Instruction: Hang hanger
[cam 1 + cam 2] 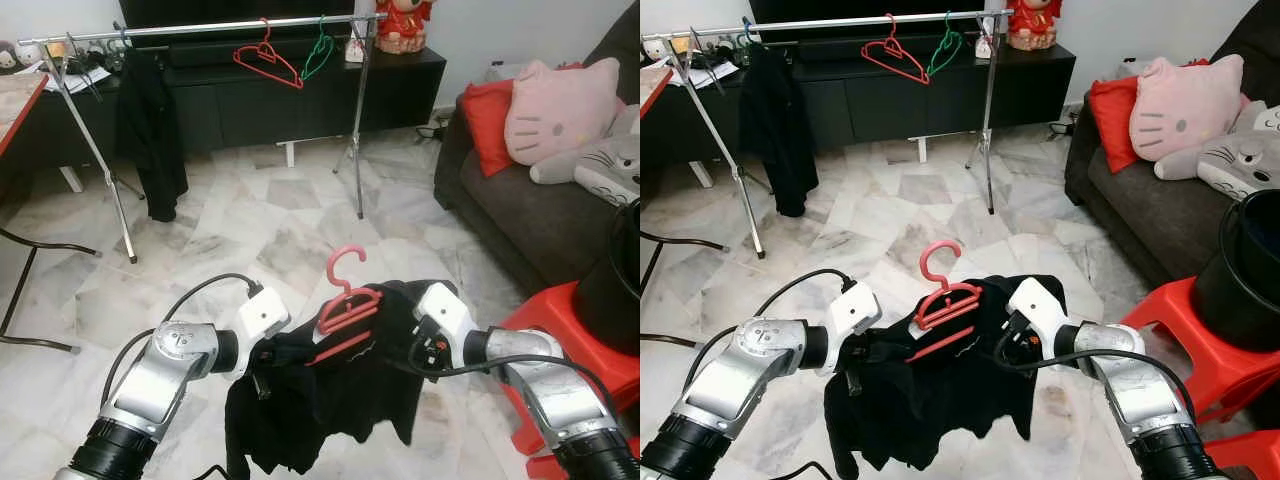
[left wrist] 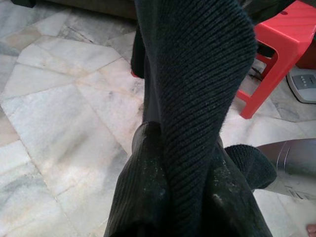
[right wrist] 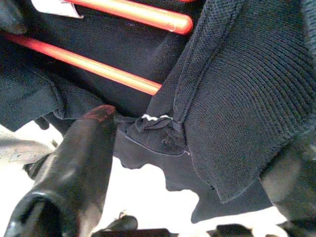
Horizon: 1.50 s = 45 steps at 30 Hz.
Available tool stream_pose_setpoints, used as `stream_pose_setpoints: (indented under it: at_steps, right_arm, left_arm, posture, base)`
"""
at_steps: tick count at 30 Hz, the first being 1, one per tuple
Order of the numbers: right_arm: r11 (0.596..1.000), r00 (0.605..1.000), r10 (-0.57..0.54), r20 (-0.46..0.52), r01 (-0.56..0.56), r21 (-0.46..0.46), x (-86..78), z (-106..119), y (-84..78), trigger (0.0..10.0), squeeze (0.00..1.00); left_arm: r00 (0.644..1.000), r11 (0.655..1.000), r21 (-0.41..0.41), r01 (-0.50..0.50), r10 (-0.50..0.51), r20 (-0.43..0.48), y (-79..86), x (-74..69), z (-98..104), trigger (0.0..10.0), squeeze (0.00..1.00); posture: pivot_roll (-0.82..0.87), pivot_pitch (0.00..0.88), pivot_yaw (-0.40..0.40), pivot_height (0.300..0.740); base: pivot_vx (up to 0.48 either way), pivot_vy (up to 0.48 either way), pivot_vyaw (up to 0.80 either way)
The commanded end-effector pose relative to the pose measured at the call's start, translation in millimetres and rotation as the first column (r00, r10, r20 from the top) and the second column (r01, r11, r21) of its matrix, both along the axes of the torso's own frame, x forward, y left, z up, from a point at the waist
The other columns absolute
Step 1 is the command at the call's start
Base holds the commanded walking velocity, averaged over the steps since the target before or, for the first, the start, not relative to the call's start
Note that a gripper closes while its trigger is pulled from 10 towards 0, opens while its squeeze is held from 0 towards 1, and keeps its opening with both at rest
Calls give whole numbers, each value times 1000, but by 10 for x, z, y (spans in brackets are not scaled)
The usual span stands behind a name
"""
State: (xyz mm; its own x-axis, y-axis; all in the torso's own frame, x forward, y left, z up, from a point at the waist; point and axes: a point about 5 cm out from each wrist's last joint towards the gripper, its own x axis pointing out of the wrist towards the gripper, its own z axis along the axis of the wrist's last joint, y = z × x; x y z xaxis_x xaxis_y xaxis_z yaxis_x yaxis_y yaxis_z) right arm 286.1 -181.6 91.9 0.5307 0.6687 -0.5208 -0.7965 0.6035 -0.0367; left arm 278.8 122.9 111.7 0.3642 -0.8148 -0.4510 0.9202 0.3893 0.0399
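Note:
A pink-red hanger (image 1: pixel 348 305) lies tilted on a black knit garment (image 1: pixel 330 410), hook pointing up. The garment is between my two grippers low in front of me. My left gripper (image 1: pixel 262 355) is shut on its left side, and in the left wrist view ribbed black cloth (image 2: pixel 197 98) runs between the fingers. My right gripper (image 1: pixel 415 350) is open at its right side, where one fingertip (image 3: pixel 96 118) presses a puckered fold below the hanger's bars (image 3: pixel 113 71). The clothes rack's silver rail (image 1: pixel 200 28) stands well ahead, across the floor.
The rail carries a red hanger (image 1: pixel 268 55), a green hanger (image 1: pixel 318 50) and a hanging black garment (image 1: pixel 150 130). A dark sofa (image 1: pixel 540 210) with cushions is on the right. A red stool (image 1: pixel 560 310) holding a black bucket (image 1: pixel 620 270) is close by my right arm. Marble floor lies between me and the rack.

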Motion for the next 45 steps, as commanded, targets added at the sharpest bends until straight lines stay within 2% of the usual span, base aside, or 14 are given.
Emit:
stream_pose_setpoints:
  at_steps: [1, 19, 45]
  right_arm:
    - [1000, 1000, -12, 4, 12, -6, -8, 8, -20, 0, 0]
    - [1000, 1000, -19, 8, 19, 20, 1, 42, -10, 0, 0]
    - [998, 998, -63, 16, 64, -20, 34, 18, -53, 0, 0]
  left_arm:
    - [999, 999, -39, 24, -22, 48, -67, 33, 145, 10000, 0]
    - [999, 998, -54, 27, -25, 47, -100, 19, 168, 10000, 0]
    - [999, 998, -59, 35, -32, 41, -102, -10, 214, 10000, 0]
  posture:
    - [-52, 0, -54, 740]
    - [-53, 0, -53, 740]
    - [-49, 0, -54, 740]
  base:
    - [0, 0, 0]
    - [0, 0, 0]
    - [0, 0, 0]
